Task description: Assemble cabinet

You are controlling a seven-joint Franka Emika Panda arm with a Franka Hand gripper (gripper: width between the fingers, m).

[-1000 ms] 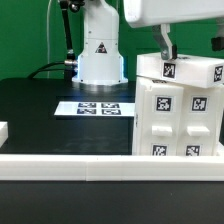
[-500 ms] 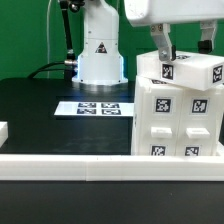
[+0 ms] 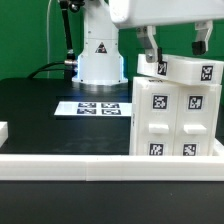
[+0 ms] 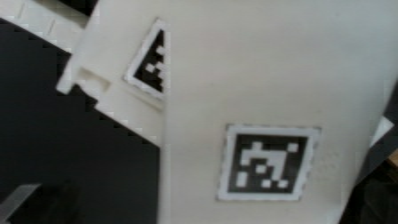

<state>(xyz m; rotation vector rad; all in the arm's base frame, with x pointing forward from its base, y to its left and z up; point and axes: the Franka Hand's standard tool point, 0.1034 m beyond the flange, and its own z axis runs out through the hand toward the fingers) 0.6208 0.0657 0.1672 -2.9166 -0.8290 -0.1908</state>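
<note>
While the cabinet [image 3: 178,110] stood at three o'clock on the table [image 3: 60,115] against the rail [image 3: 100,162], its top panel [image 3: 180,68] was seen shifted from a second earlier, straddled by the spread, raised gripper [image 3: 172,45], suggesting seating was nearly done.

The cabinet [image 3: 178,115] stands just inside the exterior view's right edge, its far side unseen. The rail [image 3: 70,165] in front of the cabinet hides its base. The arm [image 3: 160,12] above the cabinet is cut by the top edge. A white piece [image 3: 4,131] far from the cabinet is clipped at the left edge. The wrist view is blurred: a panel [image 4: 249,90] fills it, its tags [image 4: 267,163] still discernible, its edges cropped.
</note>
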